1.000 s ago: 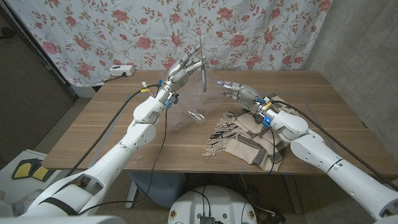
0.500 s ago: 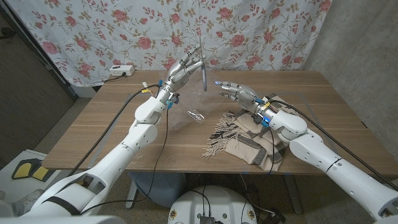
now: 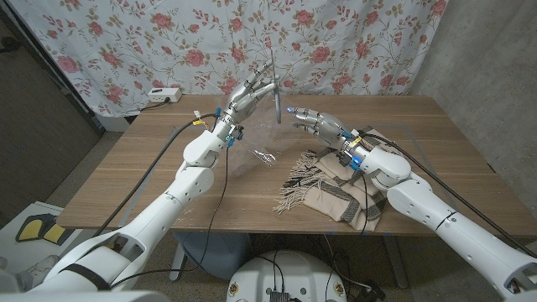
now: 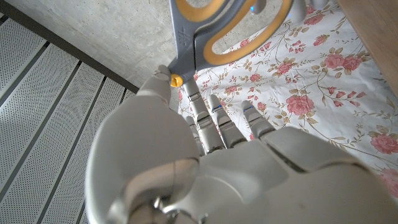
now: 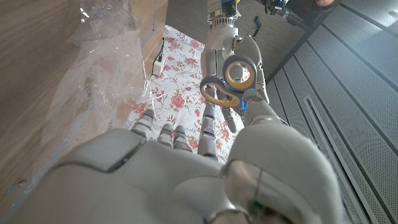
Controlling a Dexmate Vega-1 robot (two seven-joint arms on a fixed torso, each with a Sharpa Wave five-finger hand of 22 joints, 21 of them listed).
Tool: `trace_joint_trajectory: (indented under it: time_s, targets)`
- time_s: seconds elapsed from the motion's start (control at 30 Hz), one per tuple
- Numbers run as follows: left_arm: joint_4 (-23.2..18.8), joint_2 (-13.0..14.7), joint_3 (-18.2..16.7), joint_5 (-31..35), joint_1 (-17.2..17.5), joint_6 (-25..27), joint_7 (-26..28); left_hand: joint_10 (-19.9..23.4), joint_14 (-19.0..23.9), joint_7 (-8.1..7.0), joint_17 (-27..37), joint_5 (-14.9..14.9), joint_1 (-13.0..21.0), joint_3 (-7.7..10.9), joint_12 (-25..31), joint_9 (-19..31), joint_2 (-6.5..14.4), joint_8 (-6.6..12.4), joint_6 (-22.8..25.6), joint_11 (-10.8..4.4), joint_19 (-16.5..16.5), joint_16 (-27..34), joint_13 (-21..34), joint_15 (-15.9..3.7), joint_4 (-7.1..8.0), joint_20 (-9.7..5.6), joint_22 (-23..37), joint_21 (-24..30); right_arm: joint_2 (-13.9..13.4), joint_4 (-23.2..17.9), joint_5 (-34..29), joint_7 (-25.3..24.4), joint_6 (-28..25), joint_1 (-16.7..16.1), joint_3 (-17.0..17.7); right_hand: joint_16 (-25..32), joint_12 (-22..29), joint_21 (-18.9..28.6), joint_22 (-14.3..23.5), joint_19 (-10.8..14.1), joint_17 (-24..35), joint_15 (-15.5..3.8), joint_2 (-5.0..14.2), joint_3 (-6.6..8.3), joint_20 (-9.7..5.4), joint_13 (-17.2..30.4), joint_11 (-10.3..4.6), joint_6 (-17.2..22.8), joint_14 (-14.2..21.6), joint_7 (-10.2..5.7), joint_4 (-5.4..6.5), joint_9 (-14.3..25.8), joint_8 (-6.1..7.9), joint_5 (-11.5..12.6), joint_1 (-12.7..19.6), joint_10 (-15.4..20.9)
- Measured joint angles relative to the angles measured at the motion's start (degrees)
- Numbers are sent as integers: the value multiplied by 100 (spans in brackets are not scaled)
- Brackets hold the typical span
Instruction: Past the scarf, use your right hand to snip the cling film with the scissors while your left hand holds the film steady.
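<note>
From the head view, my left hand (image 3: 243,99) is raised above the table (image 3: 151,172) near its far edge, fingers gripping the scissors (image 3: 276,94), blades pointing up. My right hand (image 3: 317,123) hangs just beside them, fingers spread and holding nothing. The cling film (image 3: 262,156) lies crumpled mid-table, beside the scarf (image 3: 336,189) towards the near right edge.

From my left wrist, the scissors' grey and orange handles (image 4: 214,28) stand past my fingers (image 4: 214,121).

From my right wrist, my fingers (image 5: 180,140) reach towards the scissors (image 5: 227,84) in the left hand (image 5: 249,68); the film (image 5: 106,68) spreads over the table (image 5: 31,56).
</note>
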Motion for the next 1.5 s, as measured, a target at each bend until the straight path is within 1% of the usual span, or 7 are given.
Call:
trace_joint_trajectory:
  time_s: [0.1,0.17,0.67,0.8,0.87,1.3,1.5]
  targets:
    - [5,-1,1,0,-5,0,-4,0,0,0,0,0,0,0,0,0,0,0,0,0,0,0,-3,0,0,0,0,0,10,0,-1,27,0,24,-23,0,0,0,0,0,0,0,-21,23,0,0,-31,-40,0,-3,23,0,-22,0,21,-31]
    - [6,-1,3,0,-8,0,-8,0,0,0,0,0,-1,0,1,0,1,0,0,0,0,0,-3,0,0,0,0,0,18,0,-1,46,0,37,-35,0,0,0,0,-22,0,0,-21,23,-22,0,-8,-50,0,-12,23,2,-27,0,21,-53]
    - [25,-26,43,4,-48,0,-74,0,0,0,0,-16,-28,0,-5,0,21,0,0,0,-31,0,-22,0,0,31,0,0,58,11,41,139,-29,85,-89,0,0,0,1,-45,0,0,-46,23,0,0,-11,-50,0,-12,23,26,-27,0,41,-54]
    - [24,-34,53,0,-54,0,-90,0,0,0,0,6,-28,0,-9,0,21,0,0,0,-31,0,-23,0,0,31,0,0,63,12,56,141,-31,86,-90,0,0,0,1,-64,0,-23,-46,39,-26,0,-78,-26,23,-34,39,51,-27,0,41,-33]
    - [21,-36,58,-3,-55,5,-97,0,0,0,0,6,-29,0,-10,0,20,0,0,0,-31,0,-19,0,0,31,0,0,66,12,69,147,-32,85,-90,0,23,0,1,-63,0,-31,-46,46,-63,0,-77,-26,31,-35,47,53,-27,0,41,-33]
    - [14,-56,87,-10,-66,43,-125,0,0,0,-1,7,-44,0,2,0,5,0,0,0,-31,-45,-7,0,0,31,0,0,107,57,179,252,-30,83,-90,0,23,0,1,-63,0,-54,-46,21,-63,0,-77,5,7,-65,71,67,-27,0,41,-33]
    - [48,-75,97,-20,-83,52,-148,0,0,0,-1,6,-44,0,2,0,5,0,0,0,-31,-44,-27,0,0,31,0,0,123,81,204,274,-14,77,-90,0,23,0,1,-63,0,-54,-23,21,-63,0,-118,9,7,-69,71,79,-27,0,63,-47]
